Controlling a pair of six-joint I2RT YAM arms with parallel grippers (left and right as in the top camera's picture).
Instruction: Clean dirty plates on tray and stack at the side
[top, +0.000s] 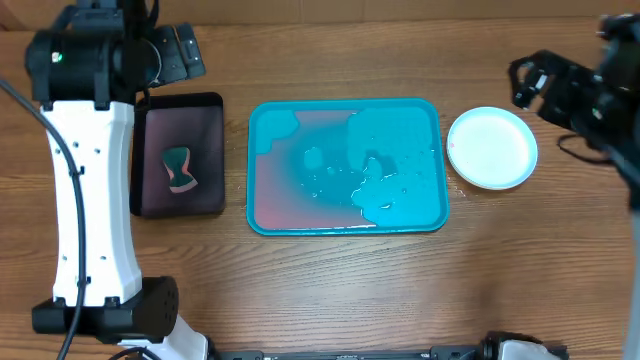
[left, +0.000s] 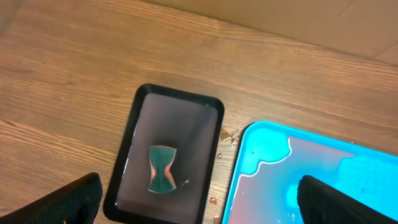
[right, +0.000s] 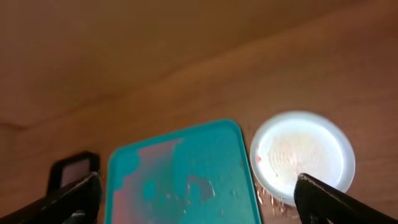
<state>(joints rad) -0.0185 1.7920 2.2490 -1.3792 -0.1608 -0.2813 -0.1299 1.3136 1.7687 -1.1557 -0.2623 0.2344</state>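
Note:
The turquoise tray (top: 400, 135) lies mid-table, wet with pinkish water, and no plate is on it. It also shows in the left wrist view (left: 267, 149) and the right wrist view (right: 211, 149). A white plate (top: 491, 147) lies on the table right of the tray, with a light blue rim showing at its edge. In the right wrist view (right: 303, 152) it has a small red speck. I see no yellow-green plate. My left gripper (top: 183, 52) (left: 205, 211) is open and empty above the black tray. My right gripper (top: 530, 82) (right: 205, 208) is open and empty, high behind the plate.
A small black tray (top: 203, 130) (left: 186, 130) left of the turquoise tray holds a green hourglass-shaped sponge (top: 179, 168) (left: 162, 168). Water drops lie on the wood between the trays (left: 227, 137). The left arm's white link (top: 85, 200) runs along the left side.

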